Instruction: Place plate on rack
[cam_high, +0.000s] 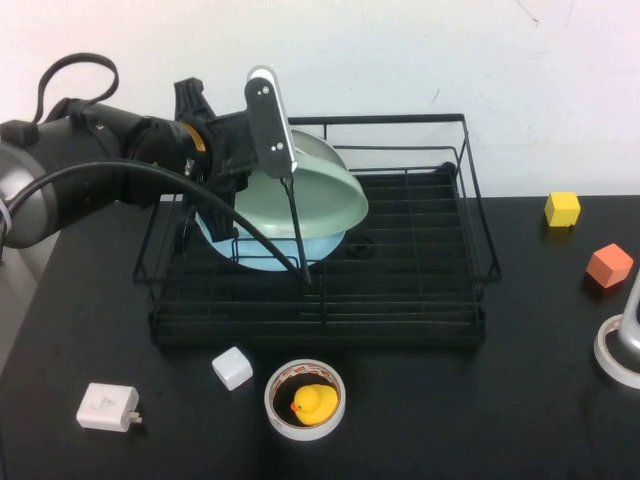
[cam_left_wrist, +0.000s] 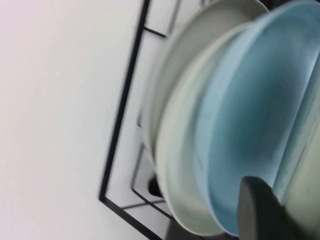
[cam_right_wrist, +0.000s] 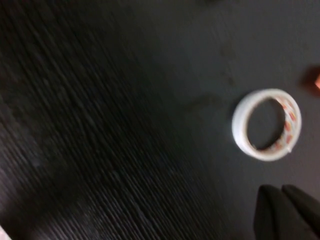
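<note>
The black wire rack (cam_high: 400, 310) stands at the middle back of the table. My left gripper (cam_high: 238, 185) reaches in over its left side, shut on the rim of the pale mint-green plate (cam_high: 325, 190). The plate is held tilted above the slatted base and leans over a light blue plate (cam_high: 285, 255) that stands in the rack. In the left wrist view one dark finger (cam_left_wrist: 260, 210) lies against the mint-green plate (cam_left_wrist: 307, 170), with the light blue plate (cam_left_wrist: 260, 100) beside it and grey-white plates (cam_left_wrist: 182, 165) behind. My right gripper (cam_right_wrist: 287, 207) is shut and empty at the table's right edge.
A white tape roll (cam_high: 612, 355) lies under the right arm and shows in the right wrist view (cam_right_wrist: 266, 131). In front of the rack are a tape roll holding a yellow duck (cam_high: 314, 402), a white cube (cam_high: 232, 368) and a white plug (cam_high: 107, 407). Yellow (cam_high: 562, 208) and orange (cam_high: 609, 265) cubes lie right.
</note>
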